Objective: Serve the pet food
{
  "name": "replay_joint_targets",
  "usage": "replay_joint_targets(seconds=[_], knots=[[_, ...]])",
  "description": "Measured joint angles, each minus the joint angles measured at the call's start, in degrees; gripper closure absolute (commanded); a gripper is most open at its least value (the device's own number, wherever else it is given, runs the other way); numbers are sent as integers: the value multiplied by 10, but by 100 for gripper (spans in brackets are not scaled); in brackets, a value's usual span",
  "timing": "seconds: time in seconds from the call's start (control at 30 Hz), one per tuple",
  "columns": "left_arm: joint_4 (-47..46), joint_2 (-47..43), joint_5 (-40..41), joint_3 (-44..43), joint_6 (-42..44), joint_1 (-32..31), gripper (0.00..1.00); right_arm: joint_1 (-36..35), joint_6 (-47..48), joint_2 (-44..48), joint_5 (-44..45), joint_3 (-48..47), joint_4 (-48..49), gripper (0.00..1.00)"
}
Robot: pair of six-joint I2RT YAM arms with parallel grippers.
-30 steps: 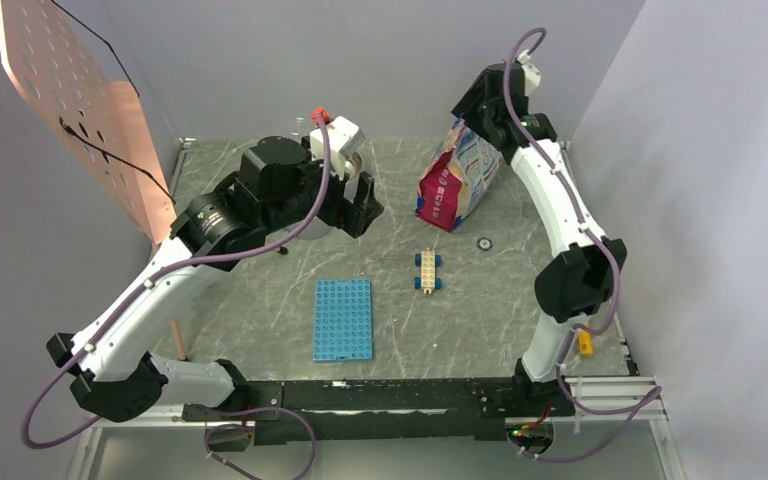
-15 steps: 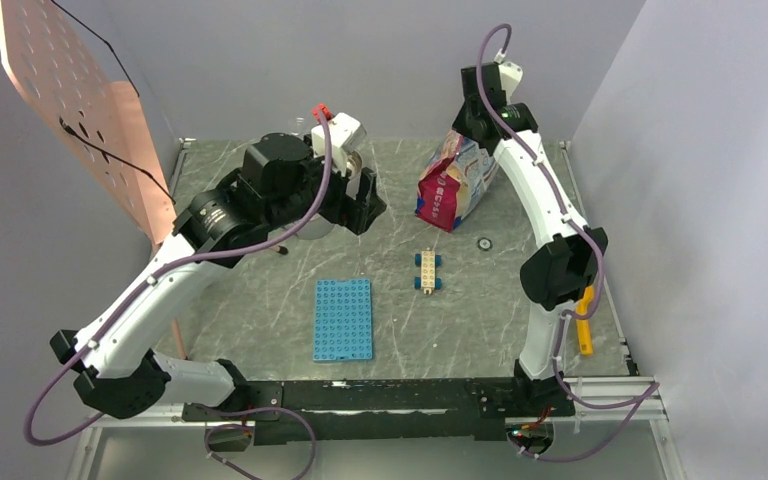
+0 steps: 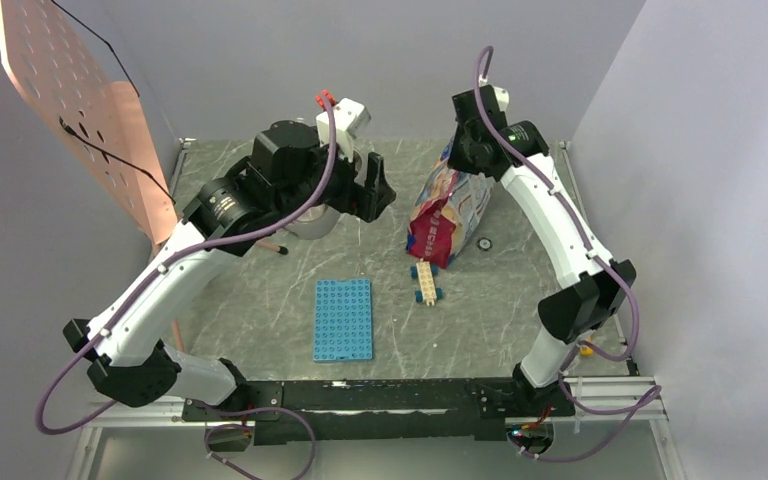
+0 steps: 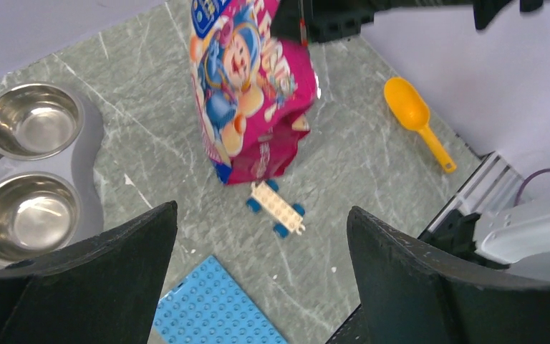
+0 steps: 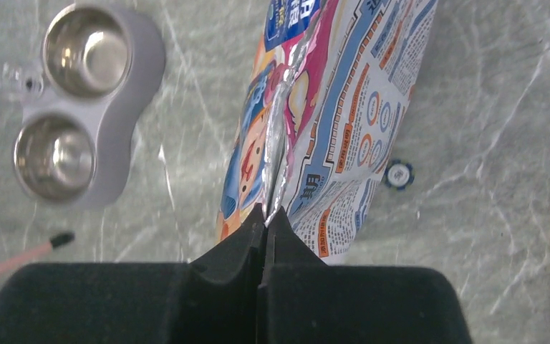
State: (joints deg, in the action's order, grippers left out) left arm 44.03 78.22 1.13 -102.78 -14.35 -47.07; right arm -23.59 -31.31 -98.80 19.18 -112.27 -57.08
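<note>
A grey marbled desk (image 3: 260, 290) sits between pale walls. The right fingers (image 5: 240, 247) are pinched shut on the top seam of the pet food bag (image 5: 344, 122). The bag hangs tilted, its lower end just beside a toy car (image 4: 277, 208). The left fingers (image 4: 100, 279) are spread wide above the desk, holding nothing. A steel double bowl (image 4: 93, 154) lies left of the bag, and a yellow scoop (image 4: 415, 118) lies to its right.
</note>
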Motion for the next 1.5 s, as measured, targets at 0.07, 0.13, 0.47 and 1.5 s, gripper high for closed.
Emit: replay_joint_targets(seconds=[0.07, 0.13, 0.47, 1.5], knots=[[0, 6, 0, -13, -15, 0, 9, -17, -5, 14, -9, 5, -23, 100], [0, 13, -1, -22, -30, 0, 10, -29, -9, 32, -19, 19, -38, 100], [-17, 49, -67, -19, -158, 48, 23, -42, -2, 162, -114, 163, 2, 100], [-86, 257, 14, -173, -165, -23, 64, 125, 3, 156, -351, 94, 35, 67]])
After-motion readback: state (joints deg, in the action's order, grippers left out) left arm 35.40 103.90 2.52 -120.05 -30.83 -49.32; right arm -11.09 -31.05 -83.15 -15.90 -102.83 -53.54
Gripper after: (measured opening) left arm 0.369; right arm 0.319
